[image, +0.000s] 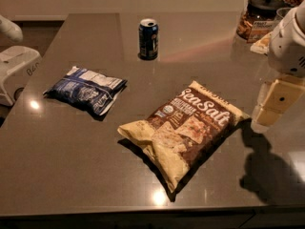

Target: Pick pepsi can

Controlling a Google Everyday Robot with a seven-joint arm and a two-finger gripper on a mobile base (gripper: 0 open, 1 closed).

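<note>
The pepsi can (148, 39) is small and dark blue with a silver top rim. It stands upright at the far middle of the dark table (71, 156). My gripper (270, 109) hangs from the white arm at the right edge of the view, above the table and just right of the Sea Salt chip bag (188, 128). It is well to the right of the can and nearer the camera, not touching it. Nothing is seen in the gripper.
A flat blue-and-white snack bag (86, 89) lies left of centre. A black-lidded glass jar (257, 17) stands at the far right, with other items beside it. A white object (14, 70) sits off the table's left edge.
</note>
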